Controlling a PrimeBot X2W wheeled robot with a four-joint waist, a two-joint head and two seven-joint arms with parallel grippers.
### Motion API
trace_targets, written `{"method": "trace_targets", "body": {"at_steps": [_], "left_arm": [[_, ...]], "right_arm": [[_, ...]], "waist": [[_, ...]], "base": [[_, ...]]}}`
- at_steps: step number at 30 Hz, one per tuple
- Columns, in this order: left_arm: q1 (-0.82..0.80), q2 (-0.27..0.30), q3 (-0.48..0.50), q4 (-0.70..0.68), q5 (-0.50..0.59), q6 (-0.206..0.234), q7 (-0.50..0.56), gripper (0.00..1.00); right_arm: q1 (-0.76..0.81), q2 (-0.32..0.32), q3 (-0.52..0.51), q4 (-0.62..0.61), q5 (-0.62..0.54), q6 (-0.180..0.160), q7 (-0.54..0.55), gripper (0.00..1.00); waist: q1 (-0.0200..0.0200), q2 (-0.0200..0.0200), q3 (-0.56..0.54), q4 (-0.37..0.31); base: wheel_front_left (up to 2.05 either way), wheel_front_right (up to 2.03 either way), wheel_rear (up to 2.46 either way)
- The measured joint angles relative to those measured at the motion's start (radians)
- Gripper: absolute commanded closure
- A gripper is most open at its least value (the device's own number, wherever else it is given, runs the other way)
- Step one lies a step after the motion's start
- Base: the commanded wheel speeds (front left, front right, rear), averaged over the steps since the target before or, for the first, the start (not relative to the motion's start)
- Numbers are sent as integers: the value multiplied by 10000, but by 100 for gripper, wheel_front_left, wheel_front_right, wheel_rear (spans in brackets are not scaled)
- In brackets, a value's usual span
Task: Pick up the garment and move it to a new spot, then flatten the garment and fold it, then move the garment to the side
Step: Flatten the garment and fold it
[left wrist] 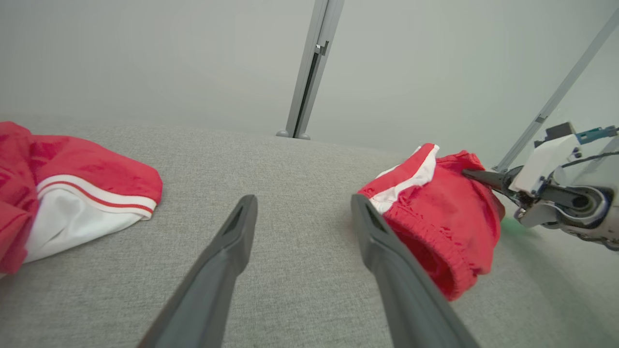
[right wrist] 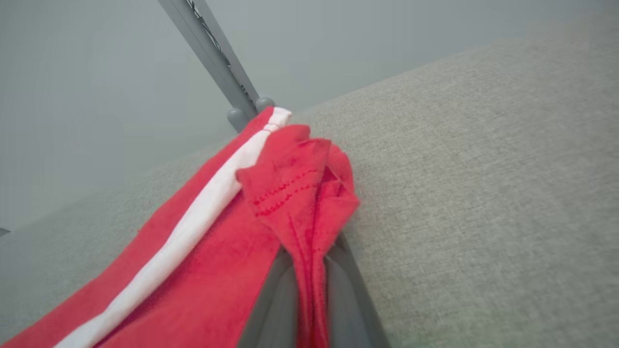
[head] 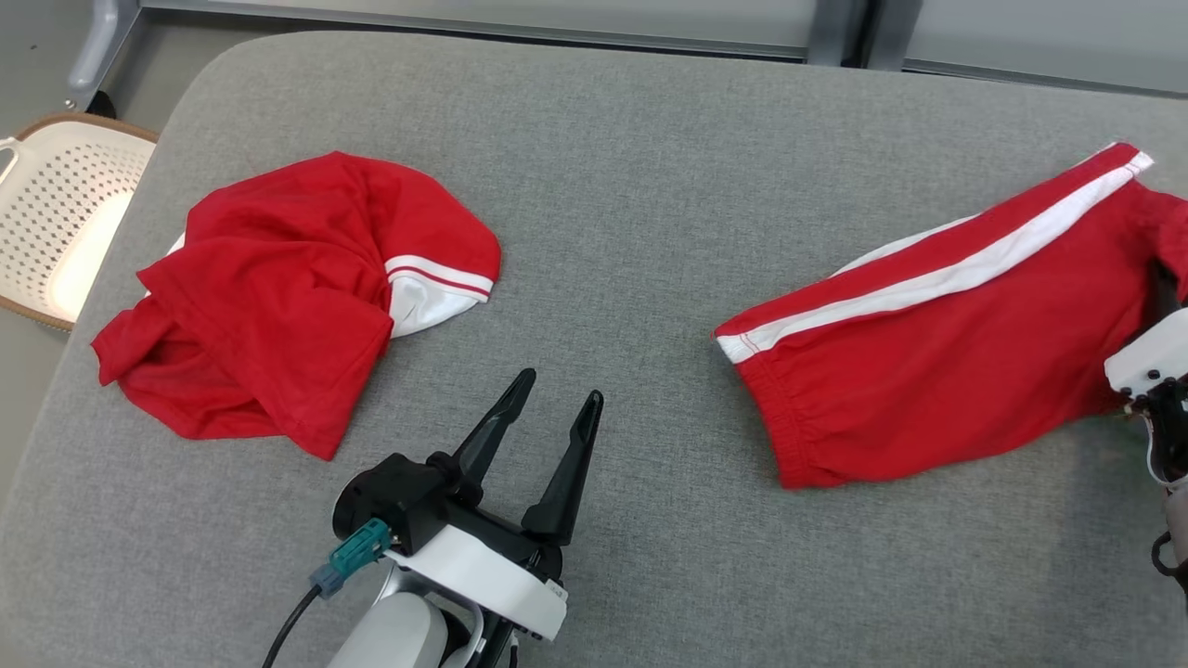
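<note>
The garment [head: 278, 297], a red T-shirt with white sleeves and striped trim, lies crumpled at the table's left; the left wrist view shows its sleeve [left wrist: 72, 203]. My left gripper [head: 561, 388] hovers open just right of it, nothing between its fingers [left wrist: 303, 200]. On the right lie red shorts [head: 928, 362] with a white side stripe and an elastic waistband [left wrist: 435, 212]. My right gripper [head: 1168, 288] is at their far right end. It is shut on a bunched fold of the shorts [right wrist: 300, 193], with red cloth pinched between the two dark fingers [right wrist: 275, 299].
A grey padded table top [head: 650, 186] carries both pieces, with bare cloth between them. A white perforated basket [head: 56, 213] stands off the table's left edge. Grey metal frame posts [left wrist: 309, 72] rise behind the far edge.
</note>
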Motion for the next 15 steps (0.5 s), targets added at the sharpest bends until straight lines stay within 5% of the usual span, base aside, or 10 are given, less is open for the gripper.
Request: {"method": "trace_targets", "body": {"at_steps": [10,15], "left_arm": [[314,-2,90,88,0,0,0,0],[602,-2,215,121,0,0,0,0]], "right_arm": [[845,-466,-1001,953,-21,-2,-1653,100],[1256,-173,-1626,1567,-408,-4,-1921,100]], "waist": [[0,0,-674,-574],[0,0,-1029,-879]], "base": [[0,0,0],[0,0,0]]}}
